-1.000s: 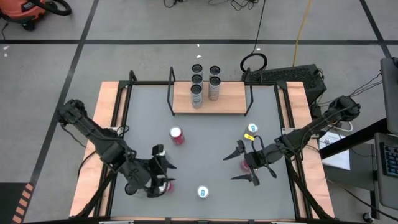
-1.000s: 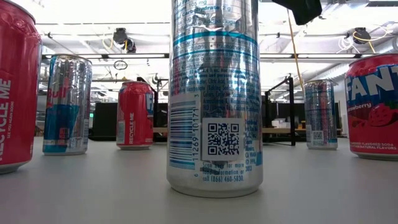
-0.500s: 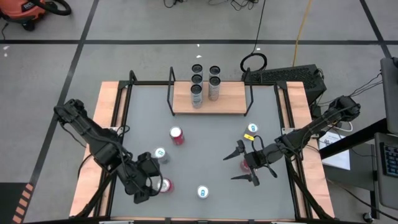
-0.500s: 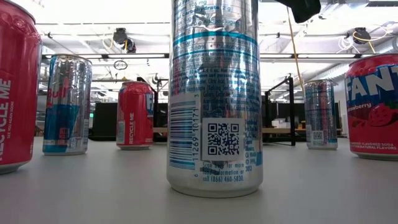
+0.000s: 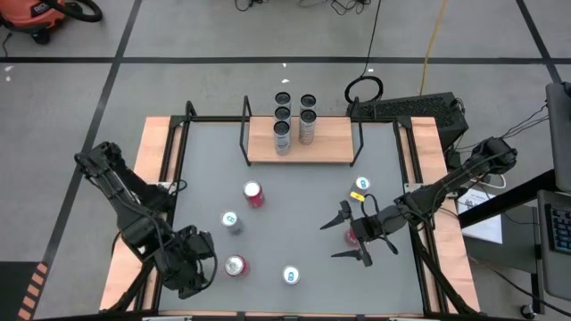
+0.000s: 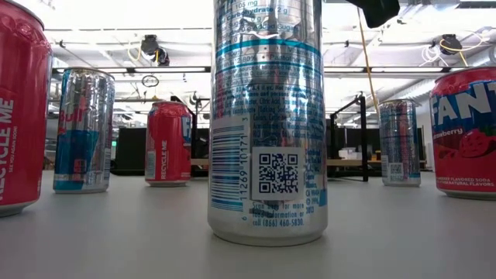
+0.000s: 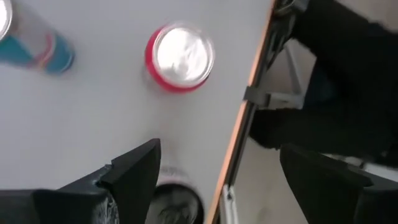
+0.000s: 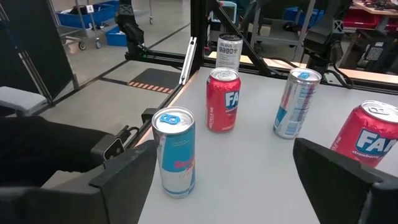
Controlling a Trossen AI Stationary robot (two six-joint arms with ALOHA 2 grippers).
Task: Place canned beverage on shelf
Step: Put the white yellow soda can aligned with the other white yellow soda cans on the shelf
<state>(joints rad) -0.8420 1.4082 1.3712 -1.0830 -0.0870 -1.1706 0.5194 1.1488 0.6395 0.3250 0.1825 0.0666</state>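
Grey tabletop [image 5: 294, 196]: shelf [image 5: 302, 141] at far edge, 5 cans [image 5: 295, 120] upright on it. Left gripper [image 5: 198, 267] at near-left, fingers spread, empty, just beside red can [image 5: 235, 265]. Right gripper [image 5: 350, 237] at right, fingers spread high above a red can [image 5: 353, 235], not clamped.

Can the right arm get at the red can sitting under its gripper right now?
Probably yes. The right gripper is open, hovering high above the red soda can, with bare grey tabletop around it and the nearest slim silver-blue can standing apart.
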